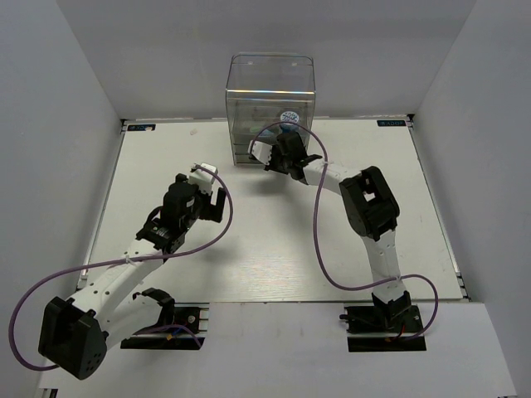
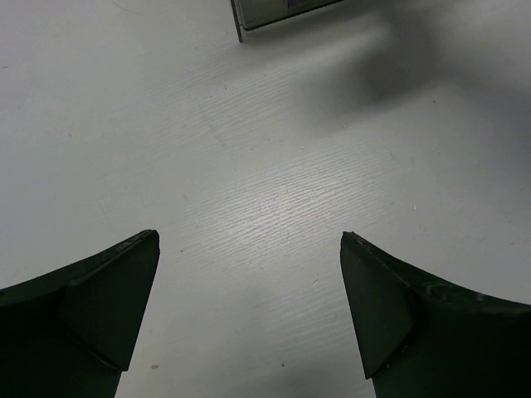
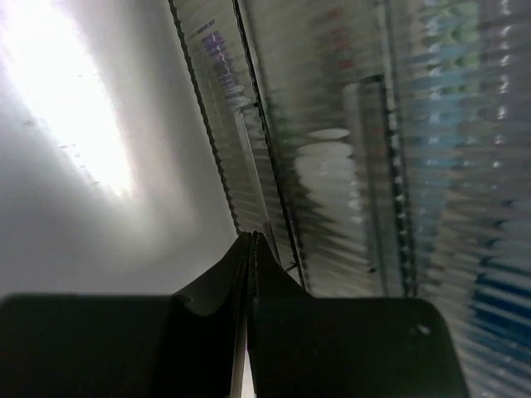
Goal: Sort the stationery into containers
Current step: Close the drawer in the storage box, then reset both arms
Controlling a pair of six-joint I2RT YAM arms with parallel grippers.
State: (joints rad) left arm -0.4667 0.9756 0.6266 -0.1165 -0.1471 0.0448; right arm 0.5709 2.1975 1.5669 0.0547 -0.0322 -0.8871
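Seemingly near done: nothing loose seen on counter (image 1: 274,240). Right tool (image 3: 249,242) pinched shut, empty, tips at organiser (image 1: 271,91) drawer fronts. Blue-white roll (image 1: 289,117) and coloured blurs, probably pens, lie just beyond. Left tool (image 2: 249,240) wide open, empty.

White wood-grain table (image 1: 249,249), matte. One clear drawer organiser (image 1: 271,95) stands on it, upright, at far edge, mid-width.

Left gripper (image 2: 249,239) hangs wide over bare table (image 1: 274,249), with open floor ahead up to the organiser (image 1: 271,91) at the far edge. Right gripper (image 3: 251,242), pinched tight, sits right at its ribbed front, crowding that approach. Walls (image 1: 66,133) hem both sides.
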